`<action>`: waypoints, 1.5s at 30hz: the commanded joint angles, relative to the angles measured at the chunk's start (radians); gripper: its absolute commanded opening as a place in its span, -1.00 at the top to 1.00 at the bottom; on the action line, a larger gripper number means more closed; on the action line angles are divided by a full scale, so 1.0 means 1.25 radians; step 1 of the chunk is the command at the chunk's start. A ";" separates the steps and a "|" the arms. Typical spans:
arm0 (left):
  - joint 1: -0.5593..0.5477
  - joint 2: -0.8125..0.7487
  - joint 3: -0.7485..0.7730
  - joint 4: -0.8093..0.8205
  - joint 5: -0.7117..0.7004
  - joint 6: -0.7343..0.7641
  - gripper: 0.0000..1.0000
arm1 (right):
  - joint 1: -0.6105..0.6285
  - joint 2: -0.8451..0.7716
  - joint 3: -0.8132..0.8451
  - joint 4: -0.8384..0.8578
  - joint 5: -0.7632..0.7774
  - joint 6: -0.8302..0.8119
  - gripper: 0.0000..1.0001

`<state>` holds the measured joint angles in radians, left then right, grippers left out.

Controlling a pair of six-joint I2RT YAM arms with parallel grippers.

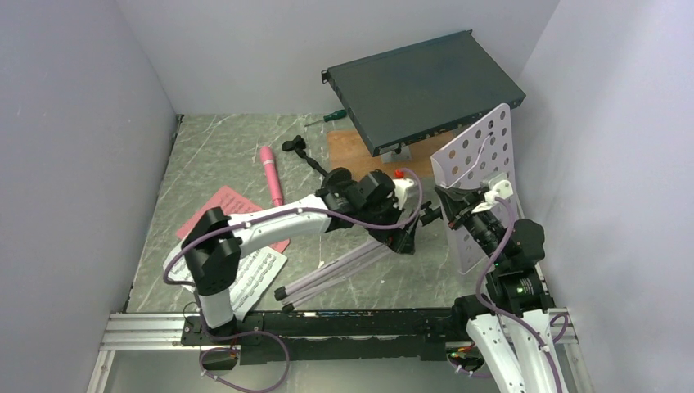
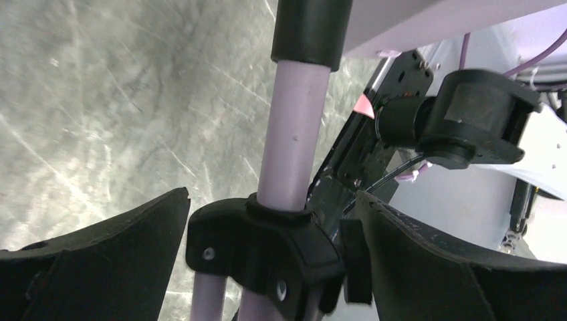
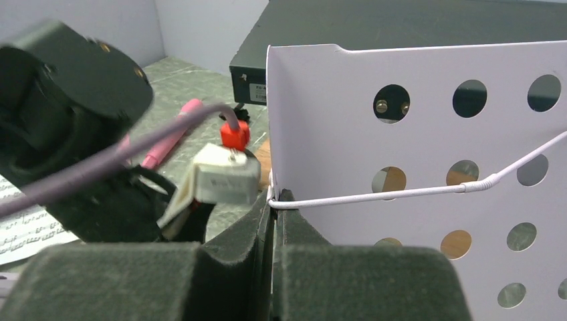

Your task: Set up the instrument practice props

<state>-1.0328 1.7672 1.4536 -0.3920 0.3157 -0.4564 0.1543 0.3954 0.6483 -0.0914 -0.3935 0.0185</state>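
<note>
The pale lavender perforated music-stand desk point(image 1: 479, 176) stands tilted upright at the right, and my right gripper point(image 3: 273, 200) is shut on its left edge point(image 3: 414, 134) by the white wire. The pale lavender folding tripod point(image 1: 335, 270) lies on the table, its legs pointing toward the near edge. My left gripper point(image 2: 271, 221) is open, with one finger on each side of the tripod's black hub point(image 2: 264, 247). The pink microphone point(image 1: 269, 173) lies at the back left, next to the small black mic stand point(image 1: 296, 146). Pink music sheets point(image 1: 225, 205) and white ones point(image 1: 258, 274) lie under the left arm.
A dark flat rack-mount box point(image 1: 421, 86) leans at the back over a brown board point(image 1: 360, 147). A green-handled screwdriver point(image 1: 327, 117) lies by the back wall. Grey walls close in on the left, back and right.
</note>
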 commanded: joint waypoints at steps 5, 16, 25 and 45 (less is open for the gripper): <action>-0.037 0.077 0.064 0.001 -0.024 -0.007 -0.99 | 0.003 -0.058 0.121 0.207 0.010 0.025 1.00; -0.044 0.029 0.002 0.065 -0.098 0.021 0.48 | 0.003 -0.083 0.156 0.157 0.001 0.031 1.00; -0.044 0.034 0.050 0.053 0.001 -0.006 -0.53 | 0.003 -0.083 0.158 0.157 -0.069 0.023 1.00; -0.028 0.121 0.176 0.026 0.089 -0.030 -0.08 | 0.003 -0.073 0.186 0.116 -0.078 -0.007 1.00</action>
<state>-1.0645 1.8809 1.6272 -0.3428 0.4103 -0.5102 0.1539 0.3275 0.7639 -0.2497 -0.4995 -0.0021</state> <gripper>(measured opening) 0.541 0.022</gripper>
